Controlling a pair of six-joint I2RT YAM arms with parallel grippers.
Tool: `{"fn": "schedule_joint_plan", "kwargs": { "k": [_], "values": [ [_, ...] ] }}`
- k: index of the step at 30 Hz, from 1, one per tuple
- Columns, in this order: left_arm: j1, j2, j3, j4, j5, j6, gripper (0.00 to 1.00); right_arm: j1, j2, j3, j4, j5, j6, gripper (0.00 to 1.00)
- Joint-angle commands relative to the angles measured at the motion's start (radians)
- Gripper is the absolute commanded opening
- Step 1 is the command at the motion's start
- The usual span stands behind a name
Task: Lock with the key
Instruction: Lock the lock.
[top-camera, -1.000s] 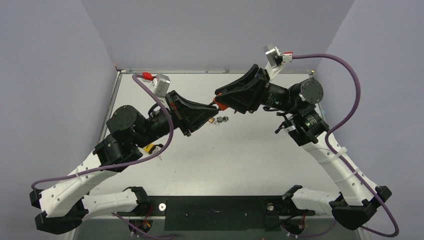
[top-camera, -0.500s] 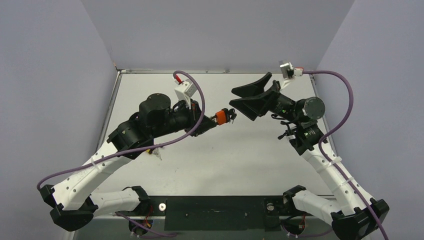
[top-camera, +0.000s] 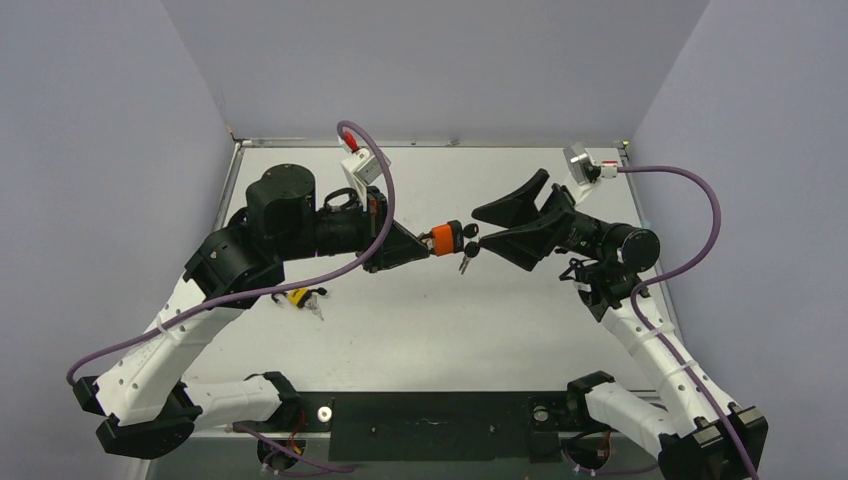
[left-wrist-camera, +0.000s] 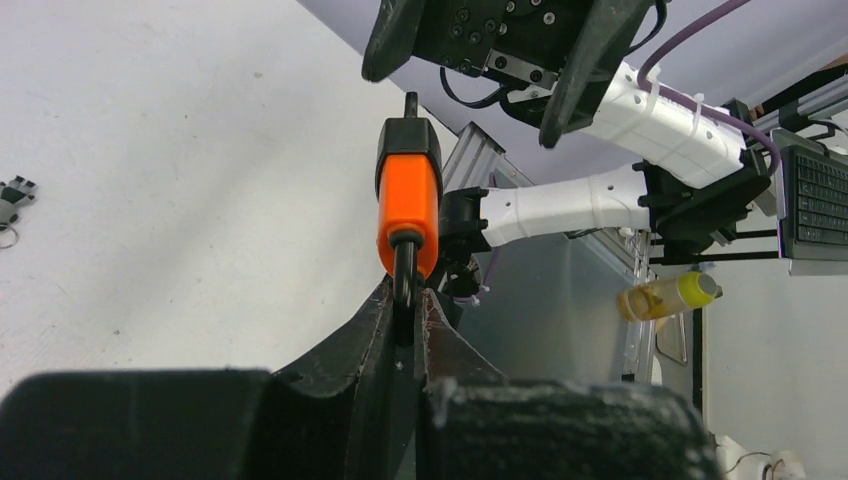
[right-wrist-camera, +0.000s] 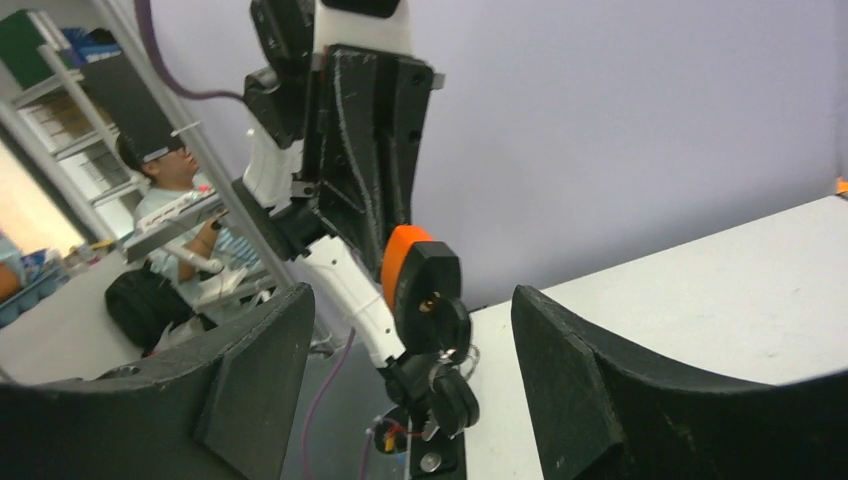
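Note:
My left gripper is shut on the black shackle of an orange padlock and holds it in the air above the table, body toward the right arm. In the left wrist view the padlock stands just past my closed fingertips. A bunch of black-headed keys hangs from its keyhole end. In the right wrist view the keys hang below the padlock. My right gripper is open, its jaws wide on either side of the padlock's key end, not touching it.
A small yellow and black object lies on the white table below the left arm. In the left wrist view a small dark item lies on the table at far left. Purple walls enclose the table.
The left arm has moved the padlock only a little. The right gripper has dropped and turned so its open jaws now face the padlock's key end.

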Motion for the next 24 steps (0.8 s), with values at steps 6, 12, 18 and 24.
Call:
{"fn": "schedule_joint_plan", "kwargs": {
  "k": [6, 12, 18, 24],
  "values": [
    [0.013, -0.008, 0.048, 0.013, 0.091, 0.007, 0.00, 0.137, -0.059, 0.097, -0.441, -0.020, -0.398, 0.59],
    [0.014, -0.020, 0.040, 0.019, 0.097, 0.003, 0.00, 0.131, -0.059, 0.099, -0.479, -0.023, -0.420, 0.48],
    [0.017, -0.030, 0.032, 0.011, 0.095, 0.008, 0.00, 0.125, -0.062, 0.098, -0.479, -0.018, -0.419, 0.40],
    [0.022, -0.041, 0.013, 0.011, 0.101, 0.014, 0.00, 0.098, -0.062, 0.087, -0.456, -0.021, -0.396, 0.19]
  ]
}}
